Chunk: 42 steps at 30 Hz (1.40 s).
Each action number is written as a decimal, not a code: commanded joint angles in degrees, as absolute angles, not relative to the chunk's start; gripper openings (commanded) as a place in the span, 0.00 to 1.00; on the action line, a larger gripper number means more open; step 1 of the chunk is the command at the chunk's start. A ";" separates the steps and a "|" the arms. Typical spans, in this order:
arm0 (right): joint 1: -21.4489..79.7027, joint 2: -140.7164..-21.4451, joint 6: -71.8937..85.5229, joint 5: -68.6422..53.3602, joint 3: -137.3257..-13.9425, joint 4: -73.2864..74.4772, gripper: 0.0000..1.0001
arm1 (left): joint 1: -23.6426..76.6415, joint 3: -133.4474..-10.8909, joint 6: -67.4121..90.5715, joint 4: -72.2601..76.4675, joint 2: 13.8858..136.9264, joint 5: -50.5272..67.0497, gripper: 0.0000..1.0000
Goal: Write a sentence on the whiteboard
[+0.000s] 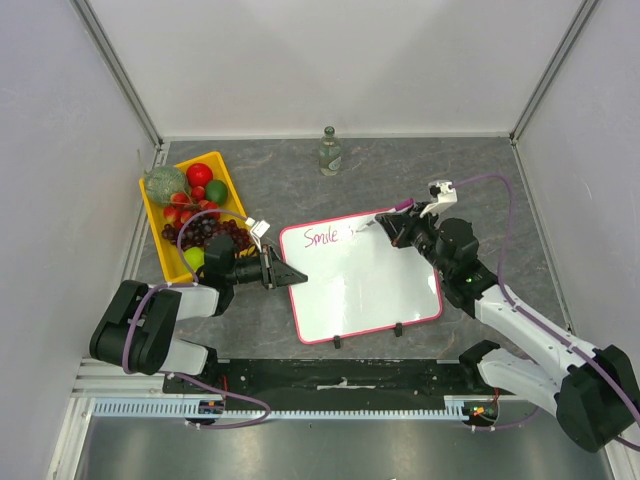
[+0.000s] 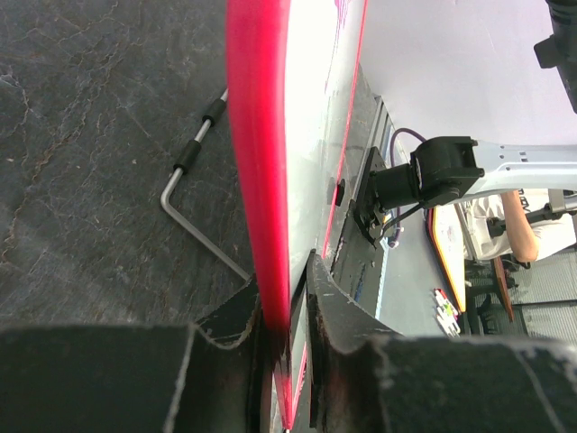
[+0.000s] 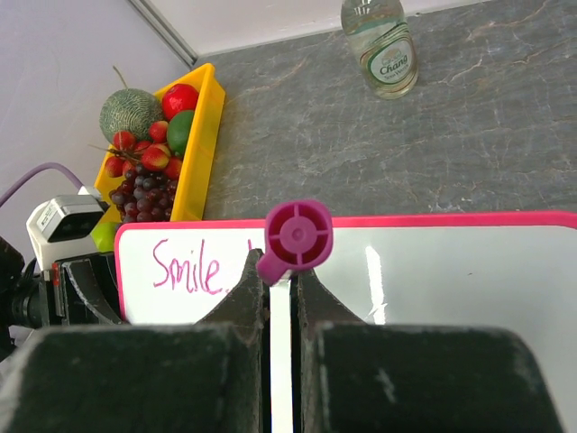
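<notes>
Nearest the lens, the left tool (image 2: 288, 311) is clamped on the pink-red rim of the whiteboard (image 2: 260, 135), at the board's 9 o'clock edge. The right tool (image 3: 279, 287) has its jaws closed on a magenta marker (image 3: 297, 236) over the board's 1 o'clock corner, cap end towards the wrist camera. The board stands propped at a slant mid-worktop (image 1: 480, 190). Its sentence (image 3: 187, 267) reads only "Smile." plus one short stroke, along the 12 o'clock edge near the 11 o'clock corner.

At 10 o'clock from the board sits a yellow tray (image 1: 148, 215). It holds a netted melon (image 1: 166, 183), a red apple (image 1: 199, 174), a lime (image 1: 216, 191), small round red-and-yellow fruits, dark grapes (image 1: 215, 233) and a green apple (image 1: 194, 258). A glass bottle (image 1: 330, 152) stands upright at 12 o'clock, well apart. A bent metal wire stand is behind the board.
</notes>
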State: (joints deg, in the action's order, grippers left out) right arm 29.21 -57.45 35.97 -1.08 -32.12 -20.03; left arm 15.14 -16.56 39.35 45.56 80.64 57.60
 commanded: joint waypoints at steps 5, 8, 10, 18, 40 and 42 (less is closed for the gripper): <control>27.86 -56.34 34.01 2.55 -31.55 -19.16 0.00 | 15.82 -16.17 33.05 42.19 81.91 54.76 0.02; 27.68 -56.69 34.45 2.46 -31.99 -19.68 0.00 | 15.82 -16.17 32.96 42.19 81.91 54.84 0.02; 27.60 -57.04 34.63 2.11 -32.43 -20.21 0.00 | 15.82 -16.17 32.96 42.19 81.91 54.76 0.02; 27.60 -59.06 36.38 0.18 -33.66 -22.14 0.00 | 15.82 -16.17 32.96 42.19 81.91 54.76 0.02; 27.68 -59.85 35.86 -4.83 -32.26 -20.74 0.00 | 15.82 -16.17 32.96 42.19 82.00 54.84 0.02; 27.60 -59.59 35.77 -4.92 -31.91 -20.48 0.00 | 15.82 -16.17 32.96 42.28 82.00 54.84 0.02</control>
